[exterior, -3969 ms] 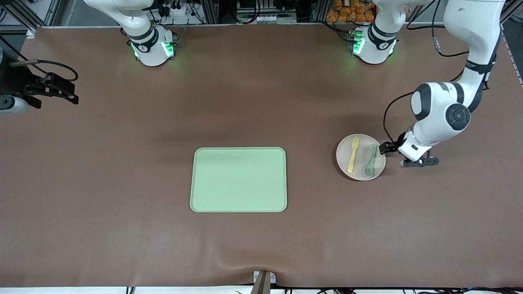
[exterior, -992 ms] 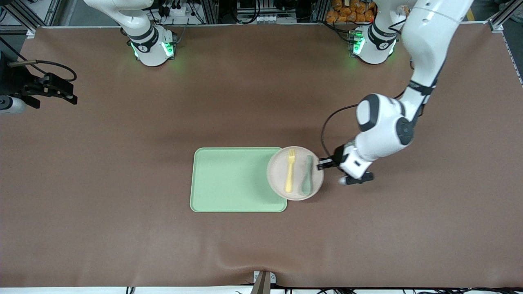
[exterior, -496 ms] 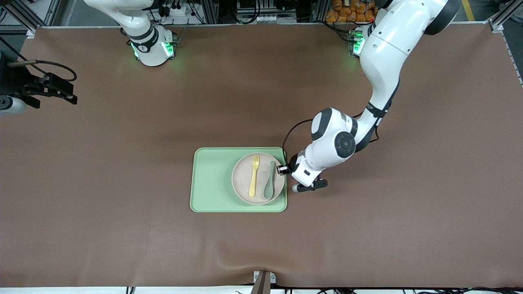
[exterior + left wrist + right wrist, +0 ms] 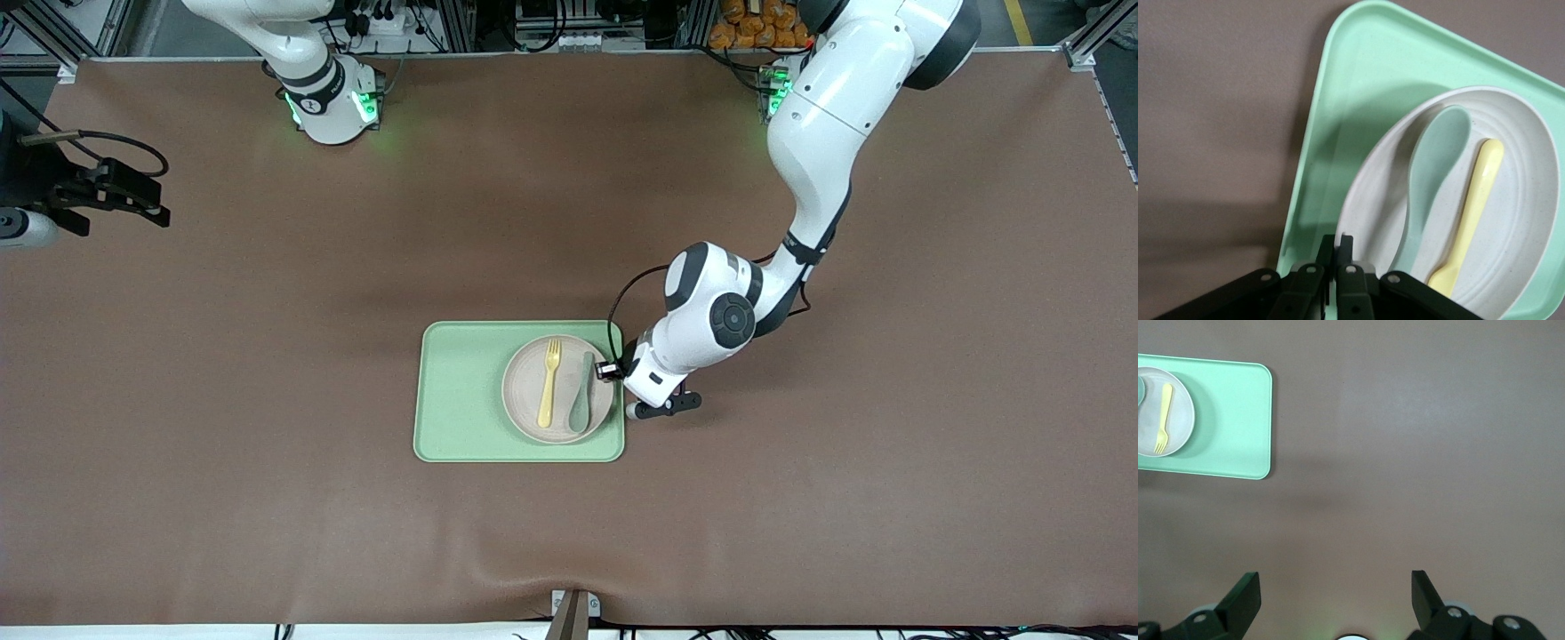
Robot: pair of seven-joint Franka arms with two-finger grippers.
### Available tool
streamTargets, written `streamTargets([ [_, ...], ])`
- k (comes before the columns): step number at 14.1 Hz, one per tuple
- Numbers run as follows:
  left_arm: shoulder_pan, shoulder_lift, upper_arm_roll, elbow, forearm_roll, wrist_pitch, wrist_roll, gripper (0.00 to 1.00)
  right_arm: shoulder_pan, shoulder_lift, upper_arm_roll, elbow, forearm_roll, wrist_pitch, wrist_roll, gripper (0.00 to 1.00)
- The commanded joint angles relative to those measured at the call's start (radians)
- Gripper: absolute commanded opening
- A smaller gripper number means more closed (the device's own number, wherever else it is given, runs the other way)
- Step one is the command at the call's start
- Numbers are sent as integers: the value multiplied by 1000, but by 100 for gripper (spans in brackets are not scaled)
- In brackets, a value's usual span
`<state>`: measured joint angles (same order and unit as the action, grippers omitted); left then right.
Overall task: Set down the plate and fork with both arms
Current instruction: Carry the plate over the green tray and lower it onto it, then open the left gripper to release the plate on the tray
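Notice your left gripper (image 4: 610, 370) pinching the rim of the round speckled beige plate (image 4: 557, 388), which carries the pale yellow plastic fork (image 4: 548, 382) over the light-green rectangular tray (image 4: 462, 391), while your right gripper (image 4: 1338, 600) waits wide open well apart from it.

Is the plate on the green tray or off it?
On it: the plate sits wholly within the tray, with the left hand shut on its rim.

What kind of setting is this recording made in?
Most likely a robotics lab bench: two white arms are bolted along a brown-matted table with aluminium framing and cabling at its edge. The left hand grips a plate on a green tray; the right hand waits open.
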<state>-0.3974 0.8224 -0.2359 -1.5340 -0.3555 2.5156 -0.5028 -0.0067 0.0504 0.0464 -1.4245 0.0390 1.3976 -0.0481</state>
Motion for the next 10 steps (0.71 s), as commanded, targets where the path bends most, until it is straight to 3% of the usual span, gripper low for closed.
streamTargets([
  [1,-14,1,14,-11,24,11,-23,2,-15,3,4,7,18,-3,-13,100],
  [4,-12,1,15,-20,26,11,-23,15,-12,8,6,7,18,6,-13,100],
  [5,-12,-2,15,-23,38,11,-25,30,-9,9,6,7,16,14,-15,100],
  [7,-6,-26,15,-24,91,-7,-37,100,-9,14,6,7,12,26,-15,100],
  [10,12,-112,38,-9,145,-125,-91,100,-9,46,6,9,18,23,-12,100],
])
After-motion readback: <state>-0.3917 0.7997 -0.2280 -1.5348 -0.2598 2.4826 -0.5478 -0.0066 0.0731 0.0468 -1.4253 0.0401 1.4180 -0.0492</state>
